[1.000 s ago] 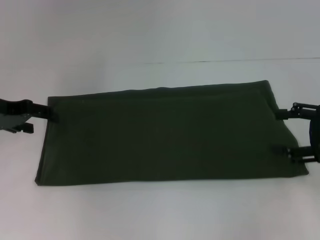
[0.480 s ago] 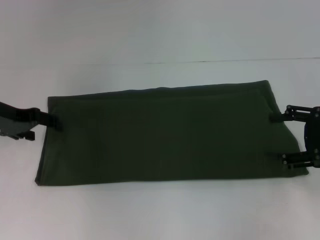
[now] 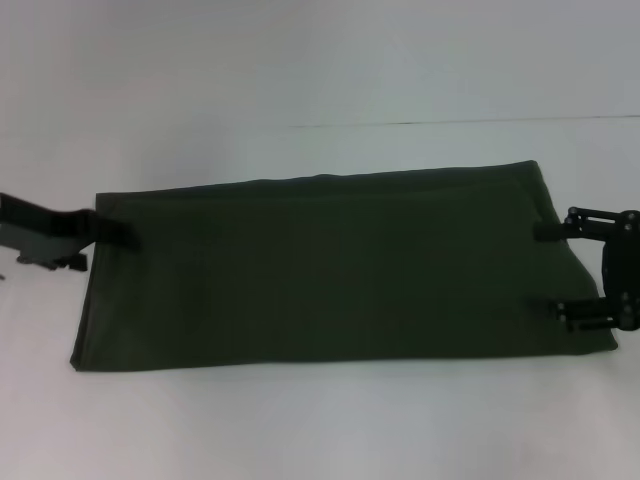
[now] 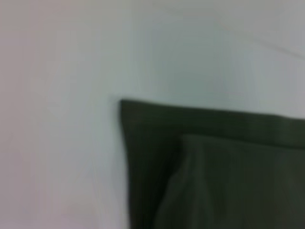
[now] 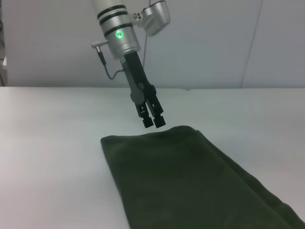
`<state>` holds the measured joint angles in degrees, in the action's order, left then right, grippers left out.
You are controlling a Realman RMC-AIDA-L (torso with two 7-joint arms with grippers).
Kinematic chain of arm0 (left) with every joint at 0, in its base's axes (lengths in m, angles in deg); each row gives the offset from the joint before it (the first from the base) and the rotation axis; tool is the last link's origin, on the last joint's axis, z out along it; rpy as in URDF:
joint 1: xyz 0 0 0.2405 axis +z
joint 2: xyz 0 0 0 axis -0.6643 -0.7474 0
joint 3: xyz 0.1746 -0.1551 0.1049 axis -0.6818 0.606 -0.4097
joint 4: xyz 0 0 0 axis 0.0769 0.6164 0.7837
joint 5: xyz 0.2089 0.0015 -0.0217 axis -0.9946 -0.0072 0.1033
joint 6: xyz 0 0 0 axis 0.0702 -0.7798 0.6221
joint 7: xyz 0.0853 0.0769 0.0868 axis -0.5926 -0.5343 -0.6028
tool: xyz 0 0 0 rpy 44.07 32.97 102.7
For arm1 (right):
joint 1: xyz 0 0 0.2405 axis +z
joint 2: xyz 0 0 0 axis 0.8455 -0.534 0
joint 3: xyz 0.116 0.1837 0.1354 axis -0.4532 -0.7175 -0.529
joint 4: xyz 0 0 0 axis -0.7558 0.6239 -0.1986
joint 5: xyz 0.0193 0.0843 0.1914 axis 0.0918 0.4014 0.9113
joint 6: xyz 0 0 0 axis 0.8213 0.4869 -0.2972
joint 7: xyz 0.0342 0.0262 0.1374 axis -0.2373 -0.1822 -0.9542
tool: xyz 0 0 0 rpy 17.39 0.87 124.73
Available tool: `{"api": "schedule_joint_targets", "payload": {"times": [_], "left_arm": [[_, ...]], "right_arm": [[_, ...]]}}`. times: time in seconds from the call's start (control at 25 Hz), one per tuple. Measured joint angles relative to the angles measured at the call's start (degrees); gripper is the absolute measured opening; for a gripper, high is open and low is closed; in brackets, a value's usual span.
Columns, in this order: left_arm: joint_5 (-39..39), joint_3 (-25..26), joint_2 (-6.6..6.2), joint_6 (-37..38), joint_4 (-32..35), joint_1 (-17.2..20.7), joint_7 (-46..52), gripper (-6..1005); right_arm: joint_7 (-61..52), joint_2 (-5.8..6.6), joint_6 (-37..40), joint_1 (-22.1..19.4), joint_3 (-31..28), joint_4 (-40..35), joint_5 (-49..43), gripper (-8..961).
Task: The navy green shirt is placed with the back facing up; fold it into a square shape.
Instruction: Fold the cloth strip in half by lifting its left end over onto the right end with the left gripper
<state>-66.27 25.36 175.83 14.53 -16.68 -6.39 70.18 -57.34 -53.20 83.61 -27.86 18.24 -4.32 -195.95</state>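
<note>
Shirt point(image 3: 330, 265) lies flat on the white table point(image 3: 320, 420), already a long strip. My left gripper point(image 5: 153, 121) hangs open over its left end, holding nothing; right gripper point(image 3: 552, 270) spread wide, also empty. I'd pinch both layers at each corner.

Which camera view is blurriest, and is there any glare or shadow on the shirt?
Left wrist view is softest, the shirt edges smeared; head view is mildly soft, the shirt flat dark, no glare; right wrist view is sharpest, the left gripper crisp above it.
</note>
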Motion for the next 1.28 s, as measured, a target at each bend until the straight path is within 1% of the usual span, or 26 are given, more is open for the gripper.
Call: {"api": "schedule_joint_targets", "payload": {"times": [0.12,0.2,0.28,0.52,0.68,0.92,1.28], "left_arm": [[4.01,0.99,0.03,1.35,0.32,0.51,-3.37,886],[6.62,1.91,0.1,2.3,0.08,1.16,-6.48,887],[7.64,2.18,0.28,2.34,-0.25,1.66,-8.53,887],[7.32,1.69,1.07,-0.48,-0.39,2.75,-9.74,887],[7.31,1.42,1.95,-3.06,-0.41,3.29,-10.08,887],[7.22,-0.55,2.69,-6.21,-1.47,3.46,-10.21,887],[7.35,-0.85,3.95,-6.53,-1.81,3.47,-10.69,887]], "right_arm": [[-1.86,-0.55,-0.19,0.3,-0.95,-0.13,0.18,900],[-3.52,-0.67,-0.16,0.59,-1.26,-0.4,0.22,899],[-4.68,-0.71,0.03,0.79,-1.3,-0.5,0.23,899],[-6.94,-0.84,0.21,1.09,-1.22,-0.69,0.24,899],[-7.69,-0.87,-0.21,1.12,-1.03,-0.72,0.17,899],[-7.86,-0.82,-0.23,1.19,-0.82,-0.72,-0.03,899],[-7.91,-0.32,-0.15,0.94,-0.65,-0.72,-0.16,900]]}}
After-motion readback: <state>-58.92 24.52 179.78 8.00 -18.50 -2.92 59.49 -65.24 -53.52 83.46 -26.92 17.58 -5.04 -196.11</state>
